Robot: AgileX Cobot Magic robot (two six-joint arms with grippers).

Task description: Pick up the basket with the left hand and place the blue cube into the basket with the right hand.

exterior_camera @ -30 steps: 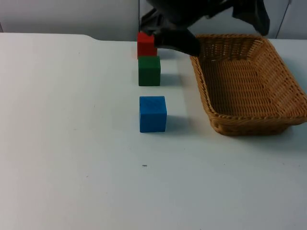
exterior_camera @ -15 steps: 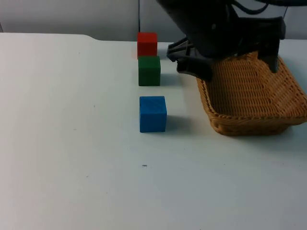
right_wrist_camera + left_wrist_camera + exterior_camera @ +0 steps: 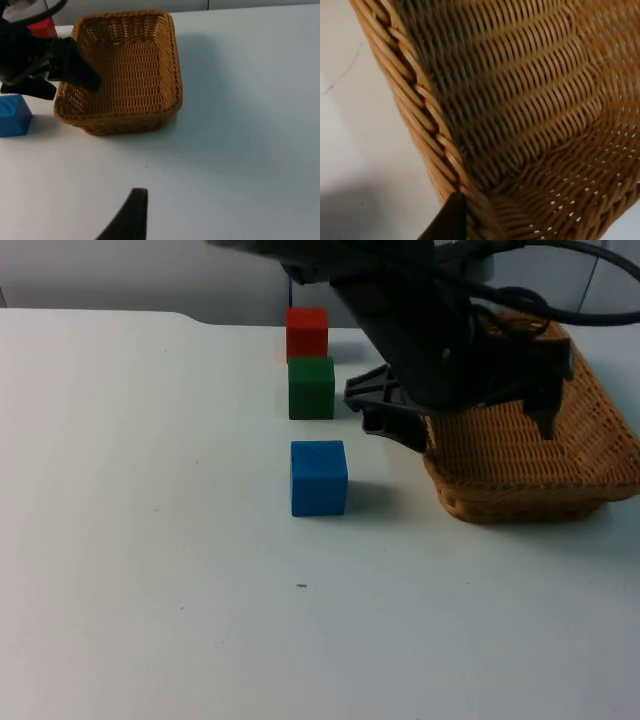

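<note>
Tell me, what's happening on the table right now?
Left gripper open astride woven wicker basket rim, not lifted. Right gripper waits back. Blue cube on table, untouched. Green cube and red cube behind it.

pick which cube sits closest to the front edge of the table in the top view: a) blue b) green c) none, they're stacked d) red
a: in the top view the blue cube is nearest the front of the table, with the green cube behind it and the red cube farthest back, all three apart in one line on the table.
</note>
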